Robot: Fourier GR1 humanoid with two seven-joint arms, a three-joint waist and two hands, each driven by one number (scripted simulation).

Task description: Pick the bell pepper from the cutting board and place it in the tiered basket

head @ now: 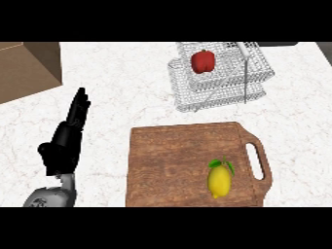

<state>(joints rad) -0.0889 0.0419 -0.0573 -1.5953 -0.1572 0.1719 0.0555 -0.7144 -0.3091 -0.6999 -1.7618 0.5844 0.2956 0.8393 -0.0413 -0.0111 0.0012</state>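
Desk (125,78): pale marble; open room at centre-left and along the right edge.
Cardboard box (14,70): top-left corner, cut by the view's edge.
Cutting board (175,160): lower centre, handle slot to the right.
Tiered basket (226,90): top centre-right, apart from the board w/ a bare strip between.
Left hand (64,146): lower left, fingers straight and pressed together, holding nothing, clear of the board's left edge.
Lemon (219,181): on the board, nr the handle.
Bell pepper (203,62): inside the basket, upper-left part.
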